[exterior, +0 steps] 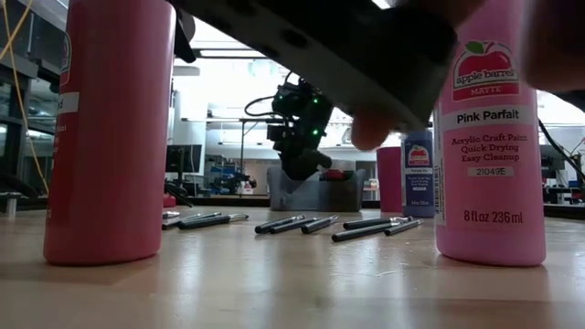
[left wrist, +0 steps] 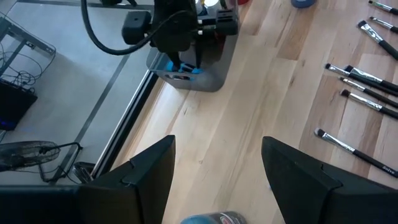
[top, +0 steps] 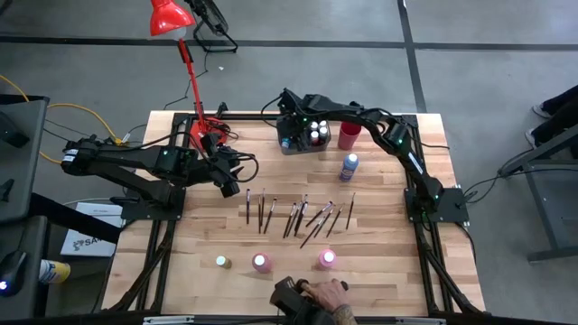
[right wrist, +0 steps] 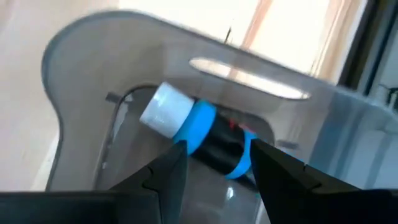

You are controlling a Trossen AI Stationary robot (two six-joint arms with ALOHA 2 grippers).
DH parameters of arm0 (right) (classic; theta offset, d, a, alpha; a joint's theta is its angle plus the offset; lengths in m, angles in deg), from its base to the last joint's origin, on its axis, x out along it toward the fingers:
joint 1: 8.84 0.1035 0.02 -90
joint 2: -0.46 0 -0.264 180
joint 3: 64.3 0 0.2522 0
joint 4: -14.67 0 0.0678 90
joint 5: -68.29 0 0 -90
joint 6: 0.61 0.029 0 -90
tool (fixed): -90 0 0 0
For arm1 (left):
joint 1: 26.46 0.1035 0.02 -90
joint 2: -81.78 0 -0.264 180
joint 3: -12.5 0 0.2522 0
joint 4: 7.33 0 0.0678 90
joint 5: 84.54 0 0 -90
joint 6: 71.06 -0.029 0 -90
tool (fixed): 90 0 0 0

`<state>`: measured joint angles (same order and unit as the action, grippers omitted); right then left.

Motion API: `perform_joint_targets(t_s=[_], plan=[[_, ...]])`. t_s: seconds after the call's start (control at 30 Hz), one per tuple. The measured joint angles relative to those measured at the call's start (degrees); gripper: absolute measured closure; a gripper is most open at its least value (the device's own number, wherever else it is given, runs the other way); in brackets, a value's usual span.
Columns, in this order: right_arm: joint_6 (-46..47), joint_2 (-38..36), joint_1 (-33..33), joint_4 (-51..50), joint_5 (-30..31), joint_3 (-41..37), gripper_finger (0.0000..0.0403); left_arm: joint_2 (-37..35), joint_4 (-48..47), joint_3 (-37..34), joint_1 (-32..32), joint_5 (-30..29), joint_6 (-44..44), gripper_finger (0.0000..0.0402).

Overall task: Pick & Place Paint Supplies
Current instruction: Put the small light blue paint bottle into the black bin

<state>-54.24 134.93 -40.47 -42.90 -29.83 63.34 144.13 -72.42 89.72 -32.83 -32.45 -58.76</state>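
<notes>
Bottle: bright blue, white cap

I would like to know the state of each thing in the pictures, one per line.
Right pincer: over the grey bin, open above a blue bottle.
Left pincer: open, empty, above the table.
Paintbrushes: lying flat in a row.
Pink bottles: standing upright.
Red cup: upright beside the bin.

robot arms: two | thin dark-handled paintbrushes at frame centre on the wooden table: about ten, exact count unclear | small paint bottles standing loose: four, one blue-labelled upper right, three along the lower edge | grey rectangular bin: one, bottles inside uncountable | red cup: one
</notes>
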Motion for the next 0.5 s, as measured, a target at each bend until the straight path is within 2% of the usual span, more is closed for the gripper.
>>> perform_joint_targets(t_s=[0.33, 0.5], plan=[[4.3, 0.4, -1.9, -8.0, -1.0, 0.0, 0.0234, 0.0, -0.2, 0.0, 0.0, 0.1, 0.0, 0.0169], [4.5, 0.2, -1.7, -9.7, 2.9, 0.0, 0.0234, 0.0, -0.3, 0.0, 0.0, 0.1, 0.0, 0.0169]])
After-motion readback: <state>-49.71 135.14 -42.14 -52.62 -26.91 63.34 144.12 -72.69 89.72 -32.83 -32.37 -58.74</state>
